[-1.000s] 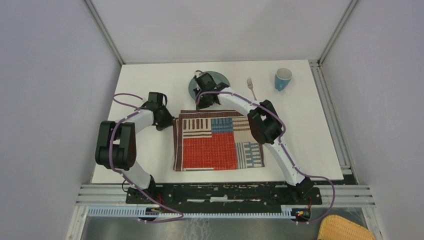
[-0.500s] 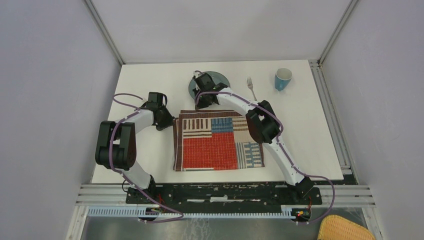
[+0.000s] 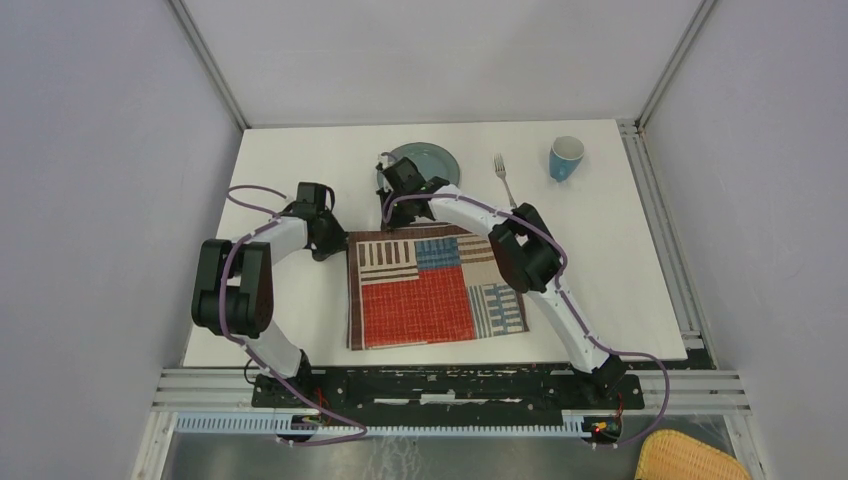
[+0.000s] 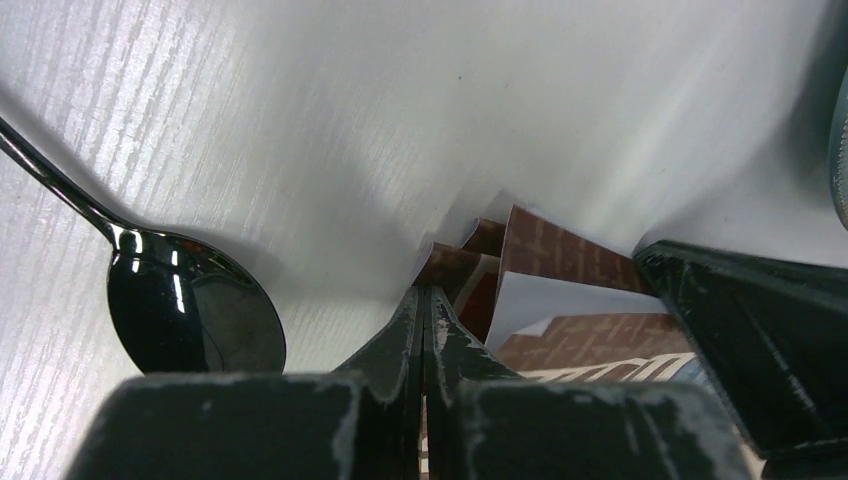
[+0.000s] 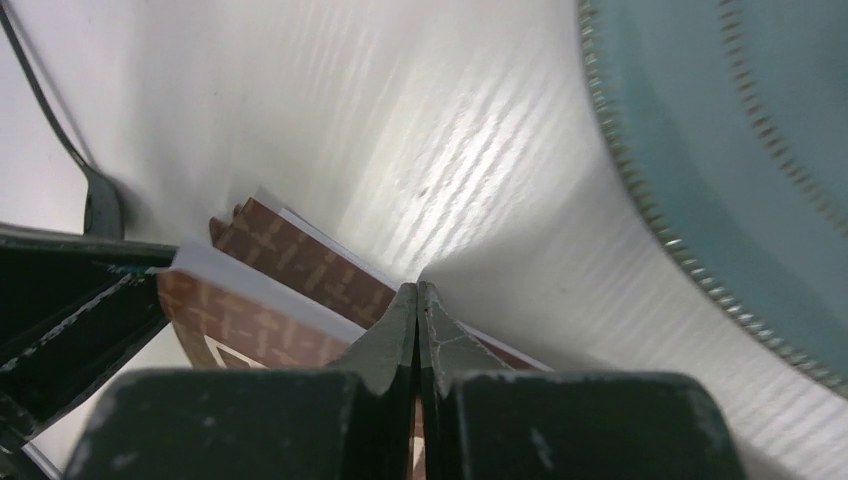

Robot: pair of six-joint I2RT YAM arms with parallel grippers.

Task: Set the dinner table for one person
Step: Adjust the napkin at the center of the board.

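The striped patchwork placemat (image 3: 430, 290) lies on the white dinner table (image 3: 290, 160), slightly skewed. My left gripper (image 3: 338, 243) is shut on the mat's far left corner; in the left wrist view the jaws (image 4: 428, 292) pinch the brown cloth (image 4: 560, 260). My right gripper (image 3: 390, 218) is shut on the mat's far edge a little to the right; in the right wrist view the jaws (image 5: 417, 287) pinch the folded cloth (image 5: 300, 260). The two grippers are close together.
A grey-blue plate (image 3: 432, 160) sits just beyond the right gripper and also shows in the right wrist view (image 5: 740, 120). A fork (image 3: 503, 175) and a blue cup (image 3: 566, 158) lie at the far right. A dark spoon (image 4: 190, 310) lies left of the left gripper.
My right gripper has moved left and nearer, off the plate, dragging the mat's far edge with it. The mat now sits skewed and the plate is uncovered. The left arm has held still.
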